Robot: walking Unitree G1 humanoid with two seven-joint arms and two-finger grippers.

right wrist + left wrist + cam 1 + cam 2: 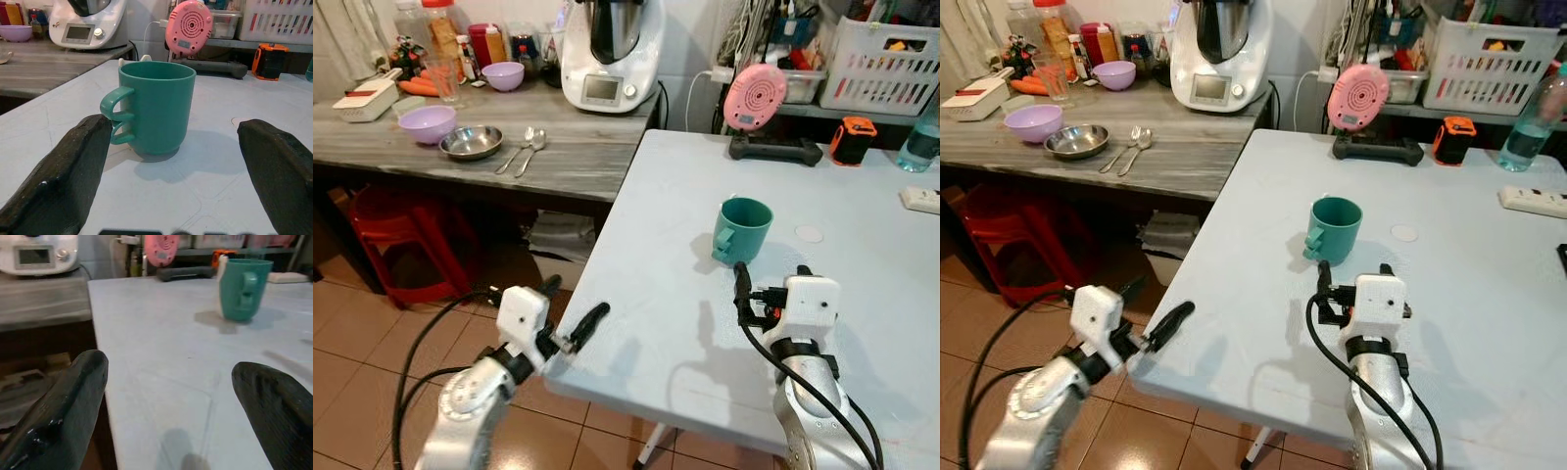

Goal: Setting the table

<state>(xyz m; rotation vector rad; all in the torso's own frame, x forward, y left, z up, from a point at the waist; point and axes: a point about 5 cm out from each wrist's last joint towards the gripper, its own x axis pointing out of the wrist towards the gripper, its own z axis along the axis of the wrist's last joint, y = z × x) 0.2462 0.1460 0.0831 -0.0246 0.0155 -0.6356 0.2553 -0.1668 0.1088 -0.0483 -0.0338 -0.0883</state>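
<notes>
- I have the right gripper (171, 176) low over the white table (666, 323), fingers spread wide apart with nothing between them. The teal mug (155, 108) stands upright just ahead of the fingertips, not touching either one, its handle turned toward the left finger.
- The left gripper (171, 411) sits at the table's near corner, also spread apart and empty. The mug is well ahead of it and off toward my right arm's side.
- My judgement is that the step in hand is around the mug: either closing in to take it or backing off after placing it. I cannot tell which.
- If I am taking it, I would push the right gripper straight forward until the mug body sits squarely between the fingers. I would keep the left finger clear of the handle so it does not turn the mug, then close on the body rather than the rim.
- If I am backing off, I would pull straight back along the fingers so neither one clips it.
- Count on the table: one mug, one small white disc (810, 233) beyond it.
- Count on the grey counter (578, 157), well ahead of the left gripper: two purple bowls, one near (428, 123) and one farther back (503, 75); one steel dish (471, 142); one fork (516, 150); one spoon (532, 147). Those look like the pieces left to bring over.
</notes>
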